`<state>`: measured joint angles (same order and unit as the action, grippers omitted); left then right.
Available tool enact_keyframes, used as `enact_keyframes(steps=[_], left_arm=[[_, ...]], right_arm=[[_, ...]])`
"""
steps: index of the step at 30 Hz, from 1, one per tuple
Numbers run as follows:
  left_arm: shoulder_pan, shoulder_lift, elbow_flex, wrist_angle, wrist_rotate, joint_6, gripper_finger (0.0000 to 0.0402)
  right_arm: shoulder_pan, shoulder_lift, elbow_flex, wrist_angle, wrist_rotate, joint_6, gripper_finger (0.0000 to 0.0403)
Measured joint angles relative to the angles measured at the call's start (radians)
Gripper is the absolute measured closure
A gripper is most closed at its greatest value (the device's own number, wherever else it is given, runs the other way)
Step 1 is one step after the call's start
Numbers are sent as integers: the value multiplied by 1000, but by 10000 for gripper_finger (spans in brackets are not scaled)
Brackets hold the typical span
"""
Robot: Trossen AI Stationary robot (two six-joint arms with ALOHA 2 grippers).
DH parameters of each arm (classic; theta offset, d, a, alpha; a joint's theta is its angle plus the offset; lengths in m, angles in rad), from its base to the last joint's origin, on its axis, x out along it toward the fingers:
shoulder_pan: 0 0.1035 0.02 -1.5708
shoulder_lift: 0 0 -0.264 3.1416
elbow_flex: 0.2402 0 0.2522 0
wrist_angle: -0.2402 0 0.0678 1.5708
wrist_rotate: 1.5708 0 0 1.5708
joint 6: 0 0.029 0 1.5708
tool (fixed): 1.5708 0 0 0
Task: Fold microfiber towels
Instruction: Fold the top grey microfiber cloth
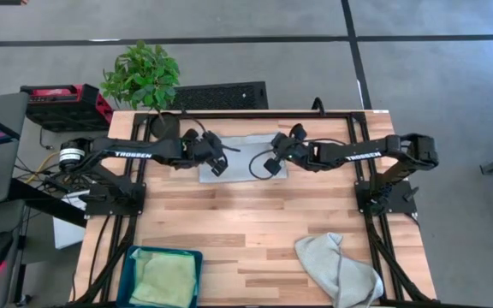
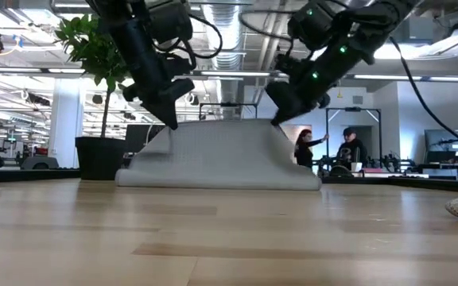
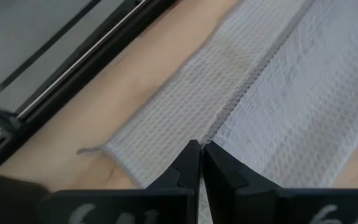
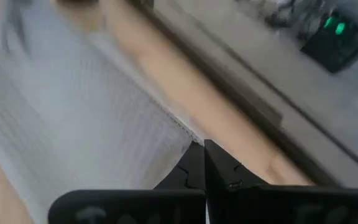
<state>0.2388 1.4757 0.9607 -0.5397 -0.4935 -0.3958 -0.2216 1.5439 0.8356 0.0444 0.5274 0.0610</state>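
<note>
The wooden table [image 1: 255, 231] fills the middle of the high view, and both dark arms reach in from the sides toward its upper centre. There lies the pale grey towel [image 1: 242, 158], spread flat at its far edge while its two near corners are lifted over toward it, so in the low view it rises like a low tent in the middle of the frame. The left gripper [image 1: 218, 164] sits at the towel's left corner, fingers clenched on the fabric; the left wrist view shows its tips pinched together right on the towel's stitched hem. The right gripper [image 1: 268, 164] mirrors it at the right corner, tips pressed tight on the towel's edge. Down in the lower right of the high view a second grey towel [image 1: 339, 267] lies crumpled, partly over the table edge. In the lower left, a teal bin [image 1: 163, 255] holds a light green towel [image 1: 165, 281]. A potted plant [image 1: 144, 77] stands at the upper left.
</note>
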Motion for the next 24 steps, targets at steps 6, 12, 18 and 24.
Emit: enact_keyframes(steps=[6,12,18,24], left_arm=[[28,-1,-4,-4,-2,0,401],[43,1,-2,23,7,14,401],[62,0,-2,26,-2,15,381],[103,-1,-2,23,-9,16,334]], right_arm=[[-19,71,18,81,11,-84,394],[-51,127,43,71,8,-95,391],[-90,147,52,65,12,-95,381],[-130,135,50,65,44,-96,357]])
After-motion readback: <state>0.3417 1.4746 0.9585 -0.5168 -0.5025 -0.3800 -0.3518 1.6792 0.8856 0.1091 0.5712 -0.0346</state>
